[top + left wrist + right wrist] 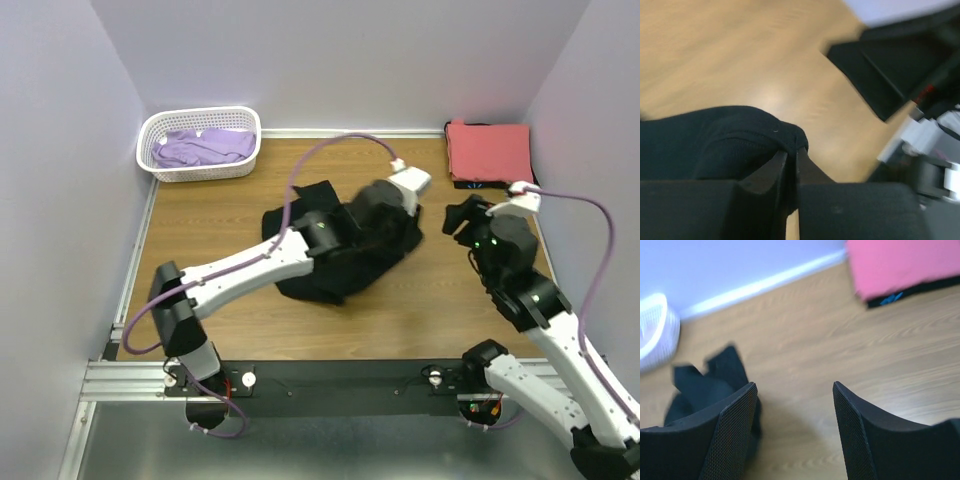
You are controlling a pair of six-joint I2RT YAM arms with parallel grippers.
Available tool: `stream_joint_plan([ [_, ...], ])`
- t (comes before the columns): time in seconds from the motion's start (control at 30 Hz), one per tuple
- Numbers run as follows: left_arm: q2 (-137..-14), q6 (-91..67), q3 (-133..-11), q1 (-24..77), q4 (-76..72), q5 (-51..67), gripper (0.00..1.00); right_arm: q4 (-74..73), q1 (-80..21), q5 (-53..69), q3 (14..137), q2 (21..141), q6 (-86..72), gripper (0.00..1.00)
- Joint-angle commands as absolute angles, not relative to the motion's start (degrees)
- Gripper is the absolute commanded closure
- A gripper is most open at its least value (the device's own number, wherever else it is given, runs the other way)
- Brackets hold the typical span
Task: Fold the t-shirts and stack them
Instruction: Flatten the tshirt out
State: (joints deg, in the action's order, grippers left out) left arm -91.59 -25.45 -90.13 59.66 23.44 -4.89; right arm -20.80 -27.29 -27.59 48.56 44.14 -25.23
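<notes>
Left wrist: black t-shirt (pixel 715 145) covers left gripper (pixel 792 153) tips (grip unclear).

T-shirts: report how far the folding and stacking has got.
Done: coral-red t-shirt folded on a dark t-shirt, far right. In hand: black t-shirt, crumpled mid-table, pinched by the left gripper; right gripper open, empty. Left: the lavender t-shirt, in the basket.

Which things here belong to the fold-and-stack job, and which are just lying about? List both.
For the job:
- black t-shirt, mid-table
- coral-red t-shirt, folded, far right
- dark t-shirt, beneath the coral-red one
- lavender t-shirt, inside the basket

Just lying about:
- the basket itself
- the wooden table
</notes>
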Motion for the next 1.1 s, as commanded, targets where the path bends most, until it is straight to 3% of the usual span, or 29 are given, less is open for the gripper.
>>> stream_joint_plan([
  [0.0, -94.48, -25.66, -95.19, 65.74, 16.17, 4.13, 0.53, -21.18, -26.98, -42.09, 45.88, 35.63, -27.16, 0.31],
  [0.03, -94.31, -25.58, -93.97, 66.35, 15.91, 4.04, 0.36, -21.18, -26.98, -42.53, 45.62, 34.46, -26.98, 0.31],
  [0.13, -90.64, -26.54, -88.54, 66.27, 13.36, 1.6, 0.15, -21.44, -26.98, -41.58, 44.83, 32.78, -25.84, 0.31],
  [0.3, -80.54, -32.06, -78.42, 59.87, 13.01, -3.94, 0.15, -21.71, -26.98, -34.21, 43.33, 35.76, -25.93, 0.31],
  [0.53, -69.97, -35.33, -57.69, 41.78, 16.26, -4.48, 0.14, -21.71, -26.98, -12.51, 46.05, 53.41, -20.4, 0.3],
  [0.6, -69.17, -34.81, -54.51, 39.04, 16.79, -3.79, 0.09, -21.71, -26.98, -5.21, 47.1, 59.63, -17.68, 0.3],
  [0.73, -70.22, -33.31, -46.51, 35.16, 14.42, -3.43, 0.09, -22.41, -27.07, 6.22, 48.86, 70.12, -14.24, 0.34],
  [0.83, -73.2, -32.0, -43.96, 32.96, 12.05, -2.82, 0.09, -22.76, -27.33, 8.26, 49.74, 76.79, -13.45, 0.38],
  [1.07, -84.1, -28.04, -46.84, 32.08, 11.07, -1.67, 0.09, -22.76, -28.47, 11.59, 51.41, 81.82, -11.25, 0.4],
])
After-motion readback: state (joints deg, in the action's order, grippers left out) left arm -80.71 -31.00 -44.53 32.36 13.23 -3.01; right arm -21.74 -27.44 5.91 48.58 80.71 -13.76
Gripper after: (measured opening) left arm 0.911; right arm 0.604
